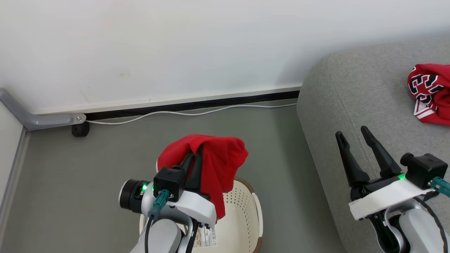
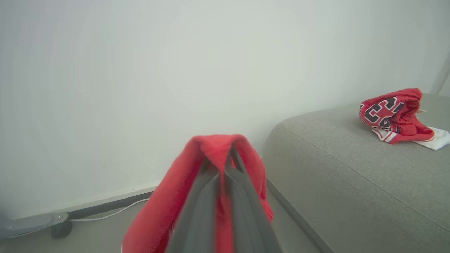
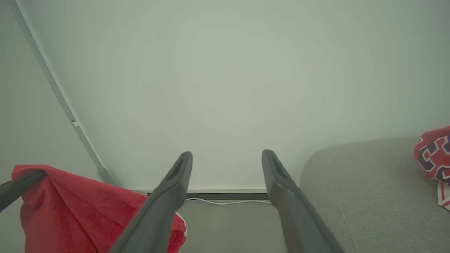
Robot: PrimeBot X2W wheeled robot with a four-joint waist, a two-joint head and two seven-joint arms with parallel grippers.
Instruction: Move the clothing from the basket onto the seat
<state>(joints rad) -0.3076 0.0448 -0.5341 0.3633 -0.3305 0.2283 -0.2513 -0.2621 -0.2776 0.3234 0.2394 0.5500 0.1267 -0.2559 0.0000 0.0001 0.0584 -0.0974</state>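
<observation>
Clothing under carriage: one red garment (image 1: 221, 158) of soft plain-faced fabric hangs draped over the tips of the left gripper (image 2: 227, 158), above the basket (image 1: 242, 211) and clear of its rim. The left wrist view shows the two dark fingers drawn together with a fold of the cloth pinched between them near the tips. The rest falls down both sides, which is how a limp fabric behaves when held at a single point.

The visible part of the basket interior shows only perforated wall and the paper label (image 1: 205, 239) on the bottom. The remainder is hidden behind the left arm.

The sofa (image 1: 351, 91) stands to the robot's right, well apart from the held garment. A lettered jersey (image 1: 430, 93) lies crumpled on its cushion with a piece of white cloth (image 2: 437, 138) touching it, so part of the load is already delivered.

The right gripper (image 1: 352, 133) hovers over the sofa's near edge, fingers spread and empty, out of the carrying arm's path.

Judgement: transfer stage. The garment must cross the gap and be released over the cushion. A trailing hem could snag on the basket rim or fall short onto the floor (image 1: 105, 168).
</observation>
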